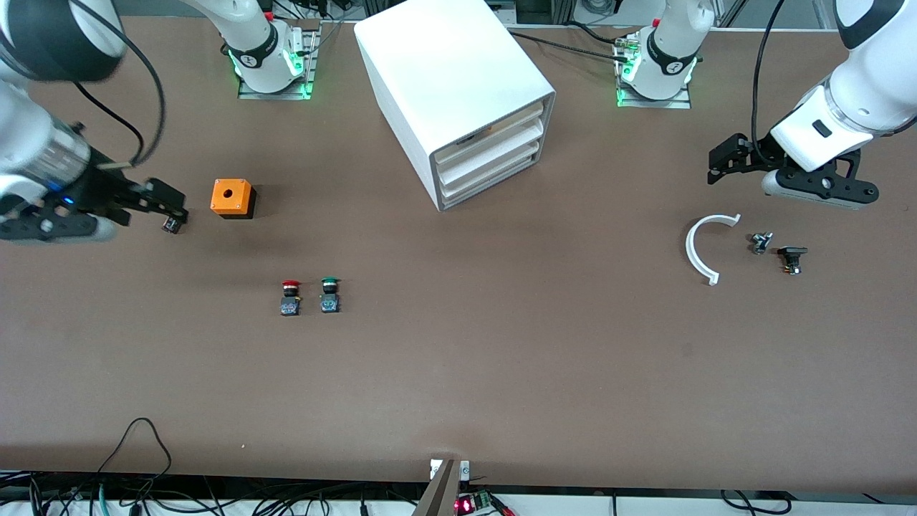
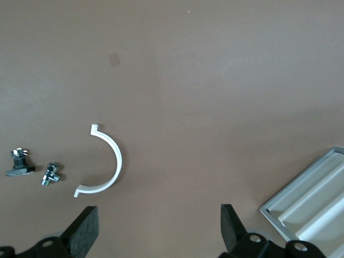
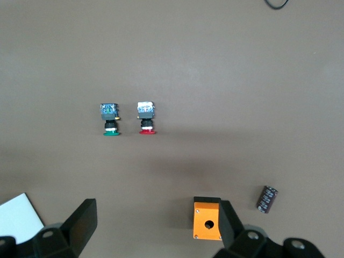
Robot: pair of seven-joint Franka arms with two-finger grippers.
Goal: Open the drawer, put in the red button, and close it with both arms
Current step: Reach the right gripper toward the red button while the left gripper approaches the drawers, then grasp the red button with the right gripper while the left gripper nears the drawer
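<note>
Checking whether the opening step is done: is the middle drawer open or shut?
Shut: the drawer sits level with the trays above and below it in the cabinet.

Orange box [image 1: 232, 198], green button [image 1: 329, 295], dark capacitor [image 3: 267, 198], white curved bracket [image 1: 701, 247], 2 small metal parts [image 1: 761, 242]

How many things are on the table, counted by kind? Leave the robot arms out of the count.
Push buttons: 2 (red button, green button)
Cabinet with drawers: 1
Orange box: 1
White curved piece: 1
Small metal fittings: 2 (silver, black)
Dark cylinder: 1
Total: 8
</note>
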